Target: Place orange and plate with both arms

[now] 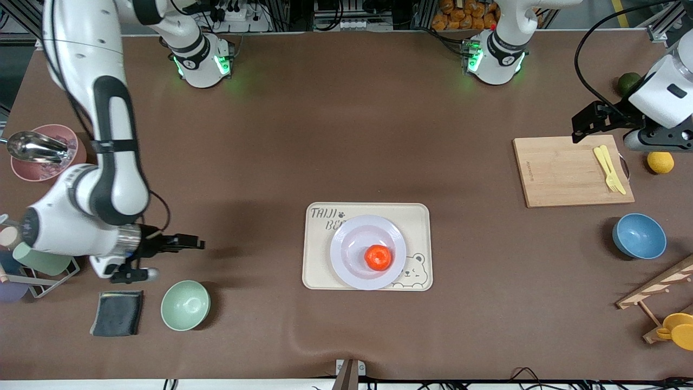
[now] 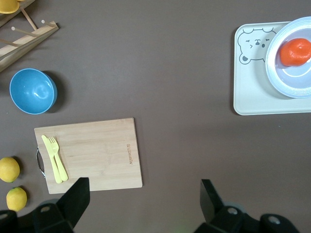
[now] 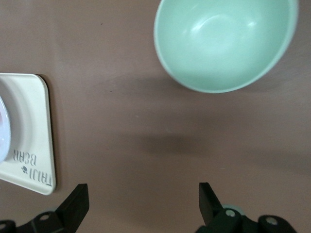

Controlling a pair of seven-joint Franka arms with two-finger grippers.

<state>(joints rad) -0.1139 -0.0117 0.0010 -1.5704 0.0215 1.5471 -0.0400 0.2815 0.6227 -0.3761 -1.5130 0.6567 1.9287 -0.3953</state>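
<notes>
Glossy reddish-orange fruit [image 1: 378, 257] on pale lavender-white round plate [image 1: 368, 252], cream rectangular tray [image 1: 367, 246]; left gripper [image 2: 143, 201] and right gripper [image 3: 141, 201] both spread, empty, well apart from it.

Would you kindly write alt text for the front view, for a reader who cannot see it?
An orange sits on a pale plate on a cream bear-print tray mid-table. The open right gripper hovers beside a mint-green bowl; the open left gripper hangs over a wooden cutting board.
</notes>
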